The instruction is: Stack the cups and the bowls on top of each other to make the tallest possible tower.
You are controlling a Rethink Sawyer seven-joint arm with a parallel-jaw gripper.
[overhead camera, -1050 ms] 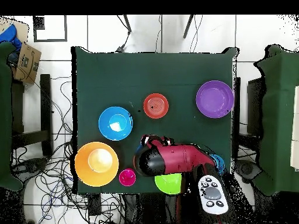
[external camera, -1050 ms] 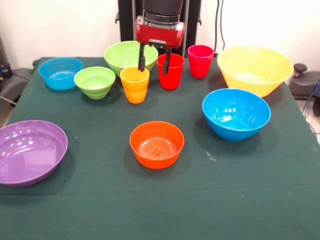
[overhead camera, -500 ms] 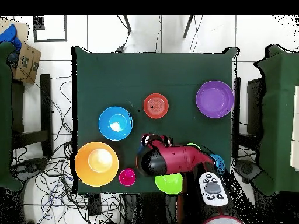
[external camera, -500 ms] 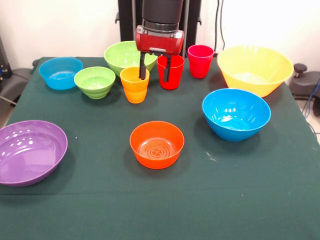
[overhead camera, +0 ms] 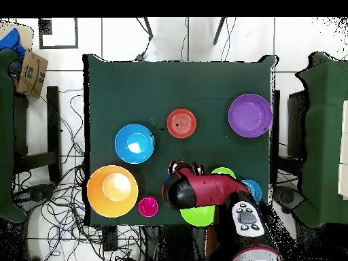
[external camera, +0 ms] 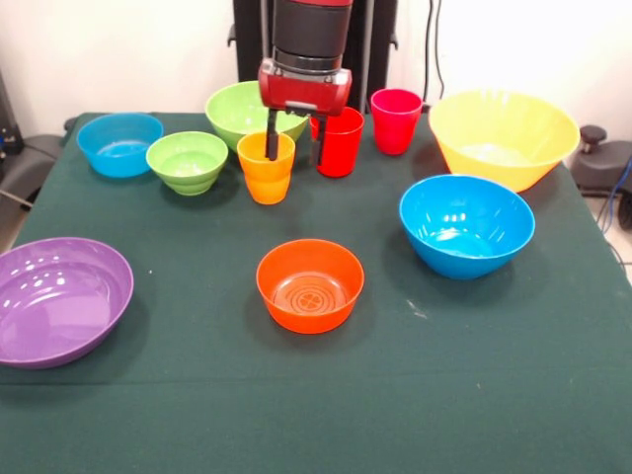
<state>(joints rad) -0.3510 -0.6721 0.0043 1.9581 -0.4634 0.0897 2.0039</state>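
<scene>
Nothing is stacked yet: every cup and bowl sits alone on the green cloth (external camera: 474, 395). The step in hand looks like picking the first cup. The gripper (external camera: 293, 148) hangs with its jaws apart, one finger (external camera: 272, 138) dipping over the mouth of the yellow-orange cup (external camera: 267, 168), the other just beside that cup on the side of the red cup (external camera: 339, 140); whether either finger touches the rim I cannot tell. Taking the yellow-orange cup as landmark: the small green bowl (external camera: 187, 162) is just beside it, the large green bowl (external camera: 237, 109) behind it, the orange bowl (external camera: 310, 285) well in front, and the pink cup (external camera: 396, 120) beyond the red one. The next move, I judge, calls for lowering so the rim sits between the fingers, closing on the wall, then lifting clear before carrying it to the orange bowl. The cloth is flat and matte. In the overhead view, tiled floor with loose cables surrounds the table.
</scene>
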